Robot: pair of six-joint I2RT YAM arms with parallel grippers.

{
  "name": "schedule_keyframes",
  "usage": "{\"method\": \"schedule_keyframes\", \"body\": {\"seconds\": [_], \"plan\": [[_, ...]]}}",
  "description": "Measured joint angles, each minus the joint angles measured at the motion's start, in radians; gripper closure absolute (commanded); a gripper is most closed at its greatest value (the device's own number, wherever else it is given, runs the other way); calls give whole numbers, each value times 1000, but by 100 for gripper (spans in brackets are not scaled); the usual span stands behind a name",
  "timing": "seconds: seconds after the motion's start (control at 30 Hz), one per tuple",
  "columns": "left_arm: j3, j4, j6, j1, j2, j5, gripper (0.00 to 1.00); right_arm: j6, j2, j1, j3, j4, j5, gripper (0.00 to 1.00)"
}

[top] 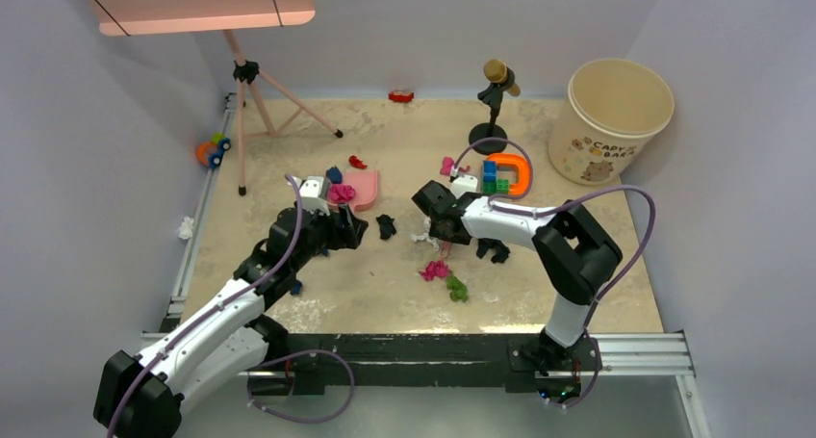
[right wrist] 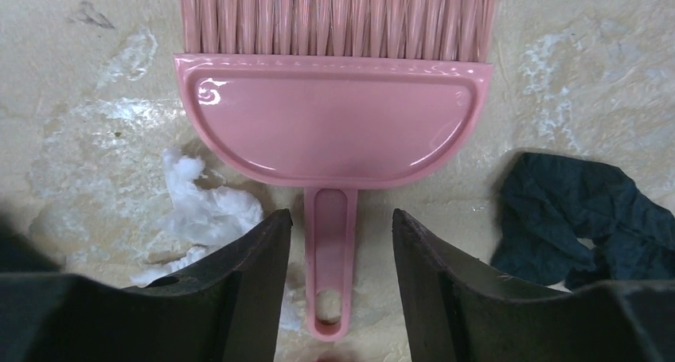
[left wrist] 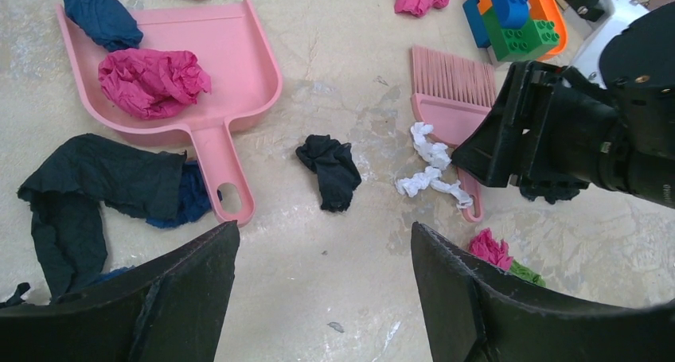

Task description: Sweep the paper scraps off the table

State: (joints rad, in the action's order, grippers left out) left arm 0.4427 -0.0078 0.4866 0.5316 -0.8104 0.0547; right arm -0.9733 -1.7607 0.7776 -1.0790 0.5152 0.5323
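Note:
Paper scraps lie across the beige table (top: 577, 294): a black wad (top: 386, 226), a magenta wad (top: 435, 270), a green wad (top: 456, 288) and another dark wad (top: 496, 251). A pink dustpan (left wrist: 231, 60) holds a magenta wad (left wrist: 151, 79) and a blue wad (left wrist: 101, 16). My left gripper (left wrist: 325, 235) hovers open over bare table, near the dustpan's handle. The pink brush (right wrist: 330, 115) lies flat. My right gripper (right wrist: 341, 219) is open astride the brush handle (right wrist: 333, 258), with a gap on each side. A white scrap (right wrist: 203, 211) and a dark scrap (right wrist: 573, 219) flank it.
A blue-green block stack (top: 495, 176) and an orange ring (top: 520, 173) sit behind the right arm. A cream bucket (top: 608, 118) stands back right, a microphone stand (top: 493, 111) back centre, a tripod (top: 252, 101) back left. A red toy car (top: 400, 96) is by the far wall.

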Motion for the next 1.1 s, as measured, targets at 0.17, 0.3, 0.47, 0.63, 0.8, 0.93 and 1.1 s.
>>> {"method": "schedule_keyframes", "body": {"seconds": [0.17,0.3,0.47,0.63,0.8,0.93,1.1], "plan": [[0,0,0,0,7,0,17,-3,-37,-13,-1,-42,-9,65],[-4,2,0,0,13,0,17,-4,-40,-38,1,-66,-8,81],[-9,6,0,0,13,-15,14,-2,-31,-54,13,-95,-21,93],[-16,72,3,0,-15,-124,3,-2,31,-60,18,-50,-62,94],[-16,179,110,0,-58,-249,4,-25,188,-60,-20,-8,-122,93],[-17,307,233,23,-108,-300,5,-73,326,-60,-20,-53,-185,93],[5,369,288,117,-206,-293,6,-155,414,-60,9,-127,-257,94]]}}
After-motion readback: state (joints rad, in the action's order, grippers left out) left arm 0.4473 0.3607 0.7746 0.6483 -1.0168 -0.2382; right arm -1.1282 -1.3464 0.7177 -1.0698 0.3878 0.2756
